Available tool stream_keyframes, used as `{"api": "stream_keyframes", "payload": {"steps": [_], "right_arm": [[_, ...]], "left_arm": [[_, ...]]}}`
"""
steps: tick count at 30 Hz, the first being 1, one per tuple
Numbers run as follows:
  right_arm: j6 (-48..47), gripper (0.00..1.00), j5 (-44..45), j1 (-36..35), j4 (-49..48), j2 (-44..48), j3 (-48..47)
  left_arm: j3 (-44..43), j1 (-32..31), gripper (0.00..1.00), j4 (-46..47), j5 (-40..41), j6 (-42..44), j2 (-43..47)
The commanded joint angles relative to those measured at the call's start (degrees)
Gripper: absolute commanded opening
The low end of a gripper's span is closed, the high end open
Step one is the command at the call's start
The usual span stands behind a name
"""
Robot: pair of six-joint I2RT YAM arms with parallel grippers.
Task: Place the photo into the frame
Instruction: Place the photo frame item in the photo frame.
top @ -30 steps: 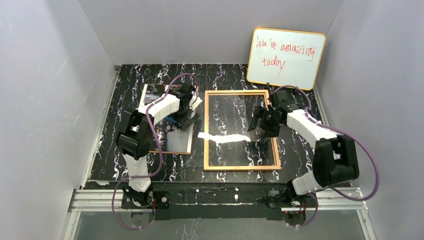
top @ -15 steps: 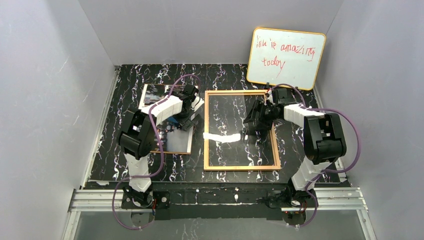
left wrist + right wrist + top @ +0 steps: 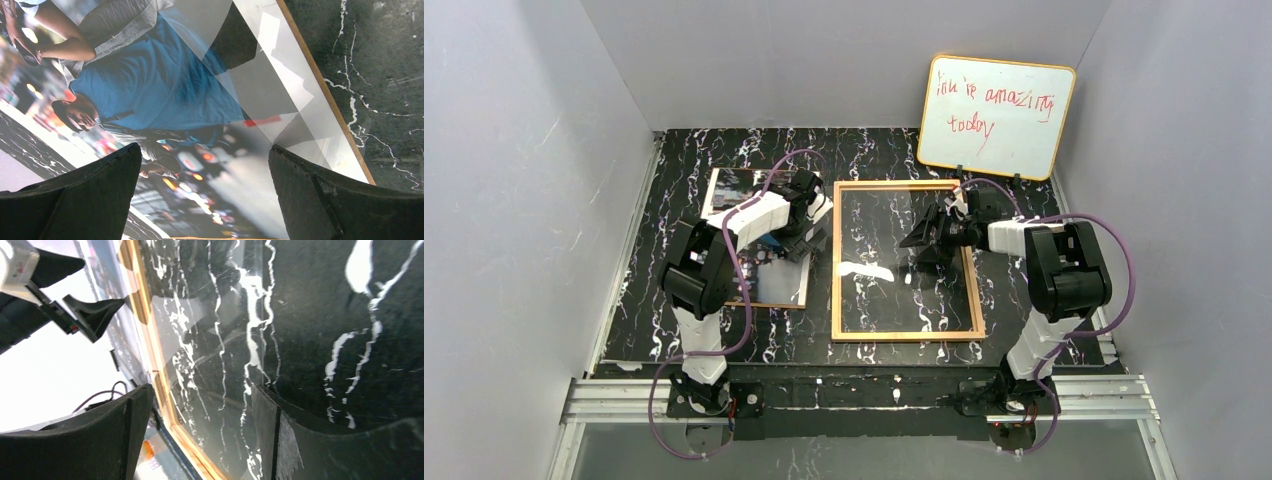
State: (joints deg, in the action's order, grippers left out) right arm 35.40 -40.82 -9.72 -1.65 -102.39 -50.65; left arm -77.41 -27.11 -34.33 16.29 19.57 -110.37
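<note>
The photo (image 3: 732, 188) lies flat on the left of the table, showing a person in blue (image 3: 165, 90) against blurred lights. A thin brown edge runs along its right side. My left gripper (image 3: 789, 240) hangs just above it, open, with the print showing between its fingers (image 3: 205, 165). The frame (image 3: 837, 262), thin orange wood round a clear pane, lies flat in the middle of the table. My right gripper (image 3: 919, 248) hovers tilted over the pane's right half, open and empty (image 3: 200, 395), facing the frame's left wooden side.
A whiteboard (image 3: 996, 115) with red handwriting leans on the back wall behind the frame's right corner. Grey walls close in the black marbled table (image 3: 874, 155) on three sides. A metal rail (image 3: 854, 392) carries both arm bases at the near edge.
The right arm has folded back and its gripper has swung left over the pane, tilting, with the jaws a little narrower. The bright reflection on the pane has shrunk. The left arm has not moved.
</note>
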Motion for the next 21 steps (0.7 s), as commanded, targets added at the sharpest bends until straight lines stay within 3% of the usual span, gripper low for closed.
{"api": "stream_keyframes", "payload": {"steps": [1, 10, 15, 21], "right_arm": [[4.74, 0.79, -6.41, 0.01, -6.02, 2.46, 1.02], [16.18, 0.77, -11.27, 0.08, -18.94, 12.02, 8.84], [2.65, 0.81, 0.59, 0.35, -1.32, 12.99, 3.03], [-3.77, 0.88, 9.71, 0.37, 3.98, 7.88, -4.06]], "left_arm": [[2.84, -0.22, 0.98, 0.83, -0.39, -0.27, -3.27], [3.62, -0.31, 0.98, 1.51, -0.43, -0.18, -4.05], [4.02, -0.31, 0.98, 1.88, 0.04, 0.0, -3.99], [4.1, -0.31, 0.98, 2.73, 0.51, -1.4, -3.56]]}}
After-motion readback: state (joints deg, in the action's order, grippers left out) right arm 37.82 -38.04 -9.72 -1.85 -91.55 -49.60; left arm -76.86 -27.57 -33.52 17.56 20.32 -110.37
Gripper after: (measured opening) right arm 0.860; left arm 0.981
